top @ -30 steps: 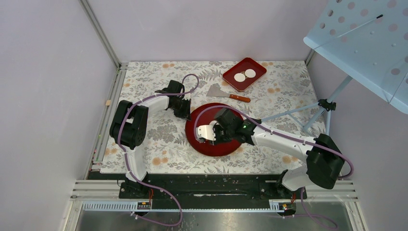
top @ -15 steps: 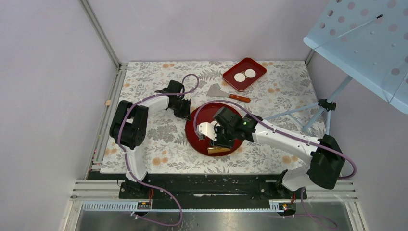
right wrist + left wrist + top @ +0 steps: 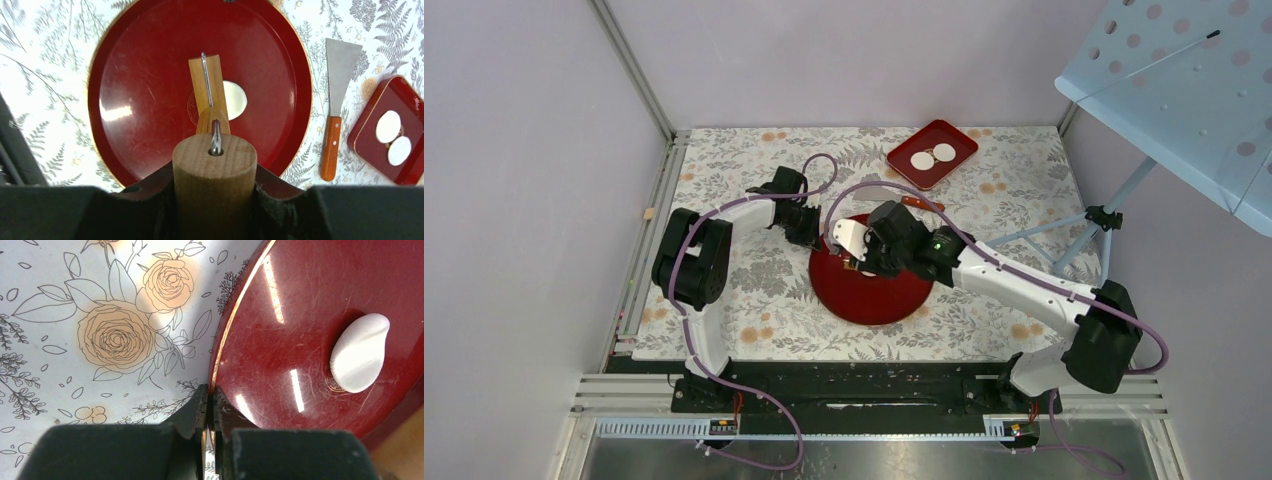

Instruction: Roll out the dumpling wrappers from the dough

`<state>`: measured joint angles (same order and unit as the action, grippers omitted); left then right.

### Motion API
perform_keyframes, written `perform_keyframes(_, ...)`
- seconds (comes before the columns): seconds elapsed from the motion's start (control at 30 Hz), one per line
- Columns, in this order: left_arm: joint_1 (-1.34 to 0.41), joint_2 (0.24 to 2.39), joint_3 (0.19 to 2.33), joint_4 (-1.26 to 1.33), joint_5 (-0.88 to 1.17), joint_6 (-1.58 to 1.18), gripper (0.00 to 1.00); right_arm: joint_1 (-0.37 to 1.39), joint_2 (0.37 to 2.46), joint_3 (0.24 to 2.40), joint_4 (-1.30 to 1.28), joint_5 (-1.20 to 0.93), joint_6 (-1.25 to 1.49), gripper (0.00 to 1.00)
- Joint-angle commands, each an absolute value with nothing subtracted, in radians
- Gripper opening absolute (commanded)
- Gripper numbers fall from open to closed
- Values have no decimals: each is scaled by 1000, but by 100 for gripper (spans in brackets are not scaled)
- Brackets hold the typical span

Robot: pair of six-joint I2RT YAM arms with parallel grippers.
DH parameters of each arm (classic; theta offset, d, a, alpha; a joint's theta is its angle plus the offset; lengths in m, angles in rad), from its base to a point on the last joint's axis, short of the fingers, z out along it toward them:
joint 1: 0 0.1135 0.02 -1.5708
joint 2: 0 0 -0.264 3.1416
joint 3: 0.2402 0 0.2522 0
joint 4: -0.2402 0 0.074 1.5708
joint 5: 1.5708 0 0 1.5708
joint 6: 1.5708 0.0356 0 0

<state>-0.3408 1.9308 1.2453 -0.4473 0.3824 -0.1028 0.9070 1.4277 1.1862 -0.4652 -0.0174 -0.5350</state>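
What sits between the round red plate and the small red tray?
A wood-handled metal scraper lies between the round plate and the tray; the right wrist view shows it best.

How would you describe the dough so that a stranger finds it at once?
Find the large round red plate in the middle of the flowered table. The dough is the single white lump on it, beside the wooden roller. Unlike the two dumpling wrappers in the small rectangular tray, it is thick and egg-shaped.
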Motion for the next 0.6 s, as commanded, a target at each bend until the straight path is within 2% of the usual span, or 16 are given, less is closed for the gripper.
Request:
perform_keyframes(0.0,-341,1950,1252,-470,368,-101,0,902,1451,1139,-347,5,-751,0)
perform_keyframes(0.27,-341,1950,1252,-469,370,-101,0,882,1499,1123,-299,-69,-852,0)
perform_keyframes(0.57,-340,1950,1252,-469,370,-101,0,880,1524,1140,-307,-46,-909,0)
